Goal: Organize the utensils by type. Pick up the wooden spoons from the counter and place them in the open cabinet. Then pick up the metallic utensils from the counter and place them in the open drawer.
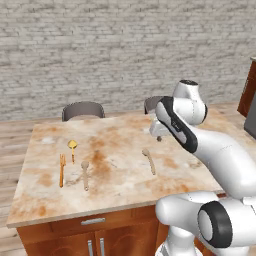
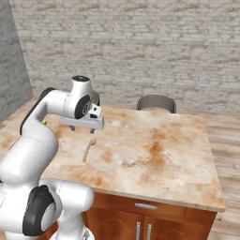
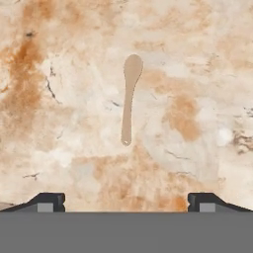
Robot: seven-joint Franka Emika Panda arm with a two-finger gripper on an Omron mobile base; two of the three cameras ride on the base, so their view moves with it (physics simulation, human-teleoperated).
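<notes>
Two pale wooden spoons lie flat on the marbled island counter point(image 1: 120, 187). One wooden spoon point(image 1: 149, 161) point(image 2: 89, 150) point(image 3: 129, 99) lies near the counter's middle. My gripper point(image 1: 159, 137) point(image 2: 82, 128) point(image 3: 126, 201) hovers above and just behind it, open, its fingertips point(image 3: 49, 200) wide apart with nothing between them. The second wooden spoon point(image 1: 85, 174) lies further left. Beside it are the metallic utensils: a golden fork point(image 1: 62, 169) and a golden spoon point(image 1: 72, 148). The open cabinet and open drawer are out of view.
Two dark round-backed chairs point(image 1: 83, 110) point(image 2: 156, 103) stand at the counter's far side before a brick wall. The island's wooden front point(image 1: 93, 220) carries metal handles below the near edge. A dark wooden unit point(image 1: 248, 90) stands at the right edge.
</notes>
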